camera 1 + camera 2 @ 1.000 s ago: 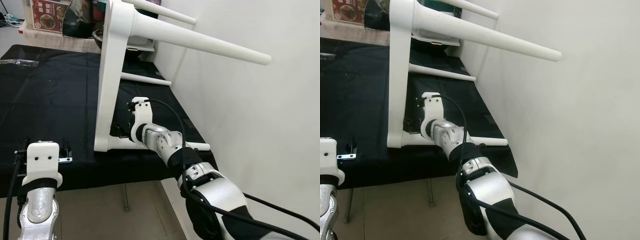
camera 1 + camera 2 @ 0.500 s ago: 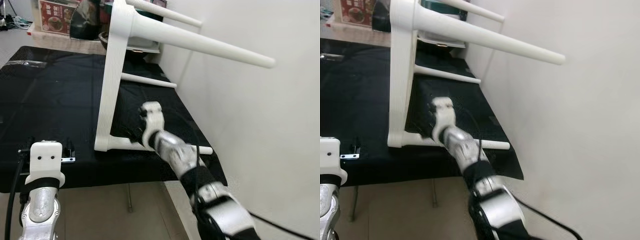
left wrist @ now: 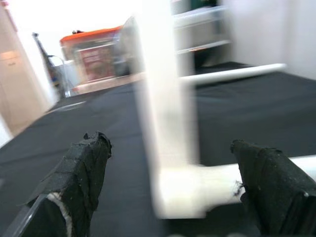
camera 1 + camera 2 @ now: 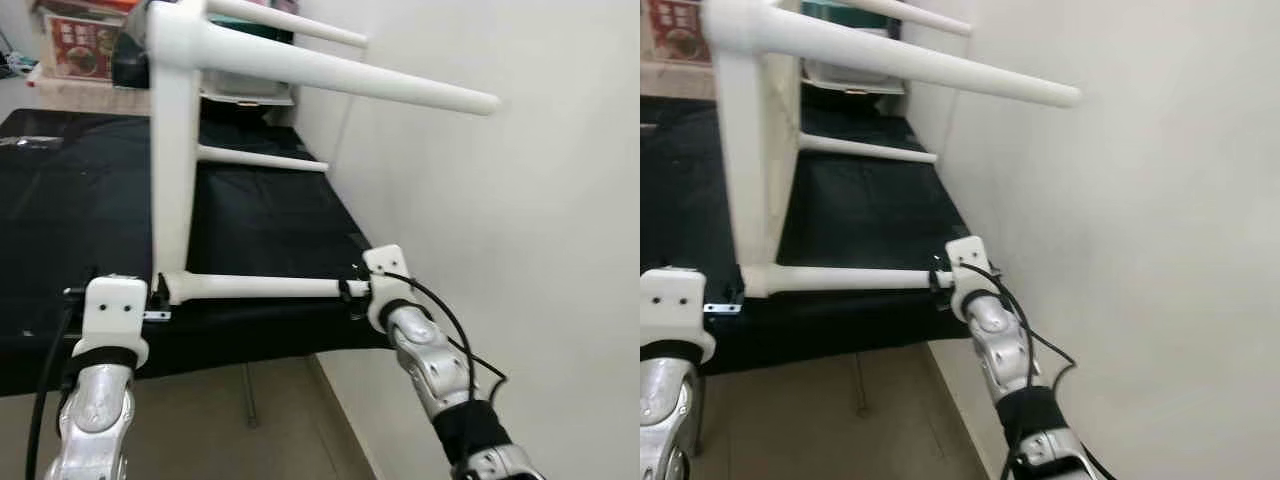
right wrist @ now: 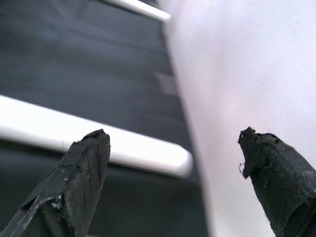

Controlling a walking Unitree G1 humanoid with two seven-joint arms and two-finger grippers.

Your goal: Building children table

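A white children's table (image 4: 172, 170) lies on its side on the black-covered worktable (image 4: 70, 210), its top standing upright and its legs pointing right toward the wall. The lowest leg (image 4: 260, 287) rests on the cloth. My right gripper (image 4: 350, 293) is at that leg's free end; in the right wrist view it stands open (image 5: 174, 134), with the leg's rounded tip (image 5: 168, 160) between its fingers, untouched. My left gripper (image 4: 155, 298) is open (image 3: 169, 143) at the corner (image 3: 180, 190) where this leg meets the top.
A white wall (image 4: 500, 250) runs close along the worktable's right edge. A red-lidded box (image 4: 75, 45) and a white tray (image 4: 250, 92) stand at the back. The worktable's front edge (image 4: 240, 350) drops to a tan floor (image 4: 250, 430).
My right gripper has slid from the leg's joint near the top out to the leg's free end. The left arm has come up to the corner. The camera has shifted.
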